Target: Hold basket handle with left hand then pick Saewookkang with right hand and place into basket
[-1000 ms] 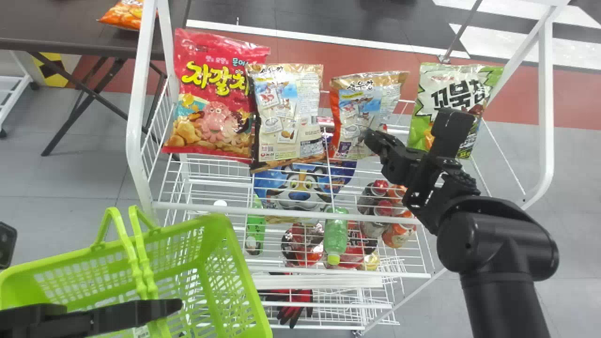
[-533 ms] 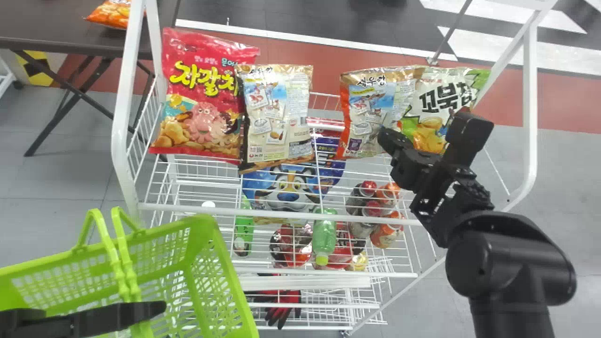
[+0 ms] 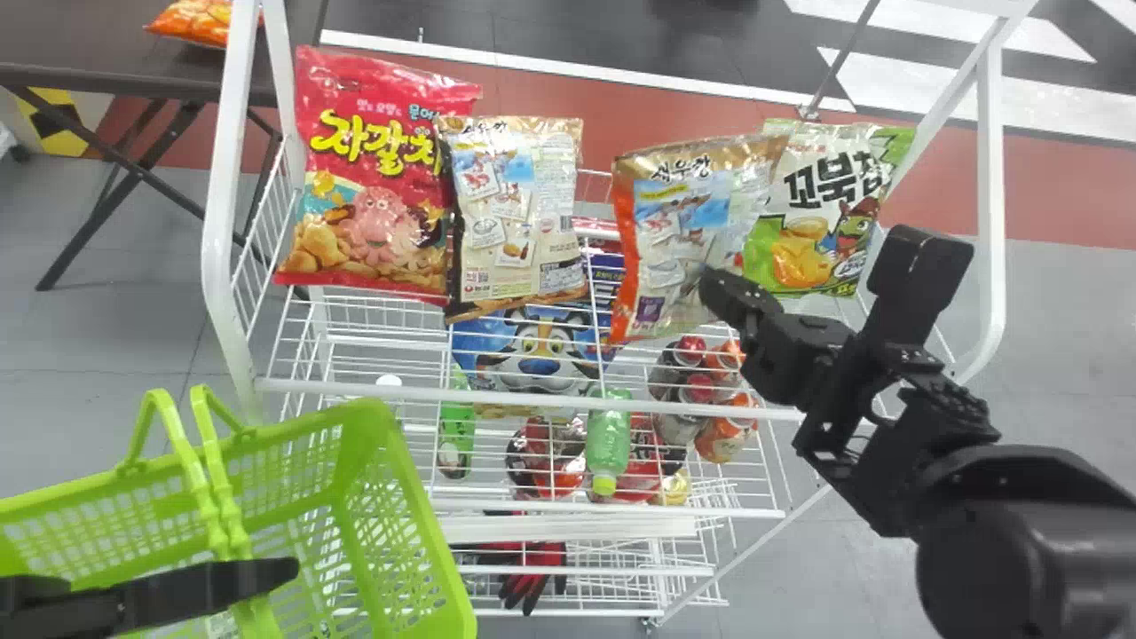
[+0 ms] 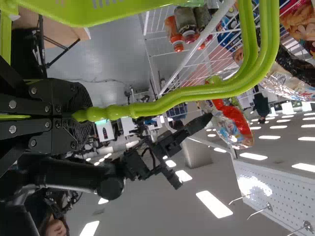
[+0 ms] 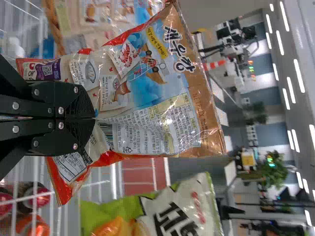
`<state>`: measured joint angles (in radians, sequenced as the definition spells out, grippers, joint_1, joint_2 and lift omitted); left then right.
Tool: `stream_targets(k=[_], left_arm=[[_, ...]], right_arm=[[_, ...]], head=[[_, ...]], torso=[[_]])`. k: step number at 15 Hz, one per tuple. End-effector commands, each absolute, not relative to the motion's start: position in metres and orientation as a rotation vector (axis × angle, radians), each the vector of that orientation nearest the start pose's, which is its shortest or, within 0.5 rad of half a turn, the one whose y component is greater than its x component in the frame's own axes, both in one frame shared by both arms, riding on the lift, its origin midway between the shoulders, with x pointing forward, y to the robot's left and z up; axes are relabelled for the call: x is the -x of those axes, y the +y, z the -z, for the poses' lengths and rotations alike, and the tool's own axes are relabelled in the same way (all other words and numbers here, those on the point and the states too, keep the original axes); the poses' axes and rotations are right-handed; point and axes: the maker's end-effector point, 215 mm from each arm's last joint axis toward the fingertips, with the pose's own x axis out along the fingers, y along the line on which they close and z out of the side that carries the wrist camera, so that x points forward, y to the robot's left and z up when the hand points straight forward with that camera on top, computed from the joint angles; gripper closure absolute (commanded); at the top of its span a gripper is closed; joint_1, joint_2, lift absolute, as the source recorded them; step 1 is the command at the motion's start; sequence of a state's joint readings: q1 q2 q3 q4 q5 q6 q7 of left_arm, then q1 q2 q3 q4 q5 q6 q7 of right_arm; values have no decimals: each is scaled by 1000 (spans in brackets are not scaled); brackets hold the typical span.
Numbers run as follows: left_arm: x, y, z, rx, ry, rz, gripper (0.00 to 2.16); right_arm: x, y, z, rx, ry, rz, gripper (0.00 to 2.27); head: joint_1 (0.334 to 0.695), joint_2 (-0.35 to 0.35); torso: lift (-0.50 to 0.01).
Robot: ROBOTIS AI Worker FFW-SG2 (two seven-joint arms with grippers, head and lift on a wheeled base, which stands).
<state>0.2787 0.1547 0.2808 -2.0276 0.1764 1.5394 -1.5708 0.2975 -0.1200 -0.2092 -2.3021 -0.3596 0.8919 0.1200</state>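
Head view | right fingers [image 3: 732,297] pinch crinkly, glossy Saewookkang [image 3: 661,222] | left fingers [image 3: 257,579] sit closed at knobbly handle [image 3: 206,484]

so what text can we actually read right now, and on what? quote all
"새우깡": Saewookkang bag in right end effector
"새우깡", faint: beige bag
"꼬북칩", end creased: green-white bag
"자갈치", end partly covered: red bag
"문어", cut off: red bag
Remaining print: too small or blurred.

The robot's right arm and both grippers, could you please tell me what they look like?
The right arm is black, with smooth rounded housings and blockier joints. The left gripper and right gripper match: black fingers and linkages, round silvery screws, finely ridged pads.
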Motion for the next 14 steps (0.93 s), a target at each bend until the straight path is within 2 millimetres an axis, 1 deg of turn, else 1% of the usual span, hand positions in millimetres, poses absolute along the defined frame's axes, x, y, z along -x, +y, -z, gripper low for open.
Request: stream_targets(k=[1, 2, 3, 6, 7, 9, 10, 11, 12, 14], left_arm=[[-266, 140, 375, 1102, 946, 1115, 2152], [-266, 141, 376, 1106, 947, 1111, 2152], [-266, 141, 377, 1110, 947, 1109, 2152], [-266, 141, 378, 1121, 947, 1106, 2152], [-267, 141, 378, 1124, 946, 1105, 2152], [-267, 141, 378, 1124, 946, 1105, 2152], [-267, 142, 378, 1124, 944, 1103, 2152], [-268, 142, 378, 1123, 943, 1104, 2152], [-268, 142, 378, 1123, 943, 1104, 2152], [-268, 143, 378, 1127, 939, 1100, 2152]], right_arm=[[-437, -222, 363, -211, 556, -238, 2243], [-425, -205, 369, -212, 598, -279, 2246], [-410, -183, 376, -215, 652, -336, 2246], [-362, -120, 383, -213, 780, -502, 2246], [-349, -98, 385, -202, 805, -551, 2246], [-328, -58, 394, -186, 846, -637, 2246], [-318, -38, 403, -157, 865, -668, 2246], [-312, -23, 413, -138, 883, -690, 2246], [-305, -6, 426, -118, 903, -713, 2246], [-305, 17, 450, -84, 900, -727, 2243]], head=[[695, -190], [695, -174], [695, -158], [695, -80], [695, -22], [695, 49], [695, 79], [695, 115], [695, 182], [695, 242]], torso=[[-18], [-18], [-18], [-18], [-18], [-18], [-18], [-18], [-18], [-18]])
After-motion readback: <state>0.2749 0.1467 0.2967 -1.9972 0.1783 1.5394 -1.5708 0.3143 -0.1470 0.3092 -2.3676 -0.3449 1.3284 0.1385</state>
